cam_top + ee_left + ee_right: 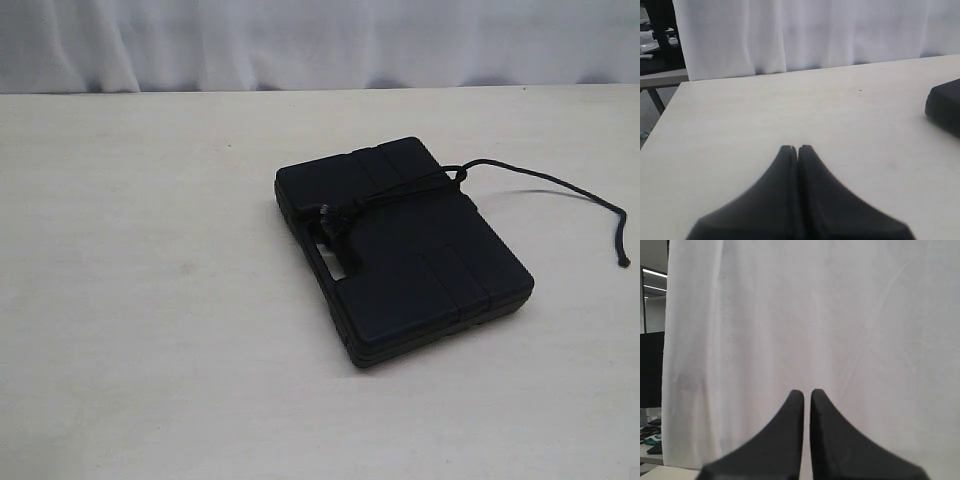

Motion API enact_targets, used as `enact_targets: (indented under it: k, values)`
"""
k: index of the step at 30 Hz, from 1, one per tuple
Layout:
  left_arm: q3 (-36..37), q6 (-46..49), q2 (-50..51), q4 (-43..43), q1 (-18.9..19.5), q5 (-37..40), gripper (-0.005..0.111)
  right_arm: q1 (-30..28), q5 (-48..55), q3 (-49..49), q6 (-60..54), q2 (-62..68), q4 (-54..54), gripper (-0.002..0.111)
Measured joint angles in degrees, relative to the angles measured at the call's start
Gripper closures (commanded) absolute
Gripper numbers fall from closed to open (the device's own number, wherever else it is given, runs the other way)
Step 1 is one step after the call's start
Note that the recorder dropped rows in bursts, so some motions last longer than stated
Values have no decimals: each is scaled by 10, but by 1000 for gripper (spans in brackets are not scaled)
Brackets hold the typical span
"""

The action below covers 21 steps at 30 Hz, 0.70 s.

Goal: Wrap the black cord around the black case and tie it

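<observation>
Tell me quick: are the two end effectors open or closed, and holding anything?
Left end effector: closed, holding nothing.
Right end effector: closed, holding nothing.

Table (150,330): we record a pale, wood-grained top, matte, with a few faint marks. On it, right of centre, we list one black case (420,270), lying flat and turned at an angle to the table's edges. We also note a black cord (565,190) trailing off the case onto the tabletop at right.
</observation>
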Motion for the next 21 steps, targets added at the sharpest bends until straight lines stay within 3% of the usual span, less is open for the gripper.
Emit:
enact_targets:
  k: [15,21]
  values:
    - [0,-1,0,0,0,0,107,7,0,0,0,0,0,104]
    - [0,-2,0,0,0,0,107,18,-15,25,-7,0,-76,104]
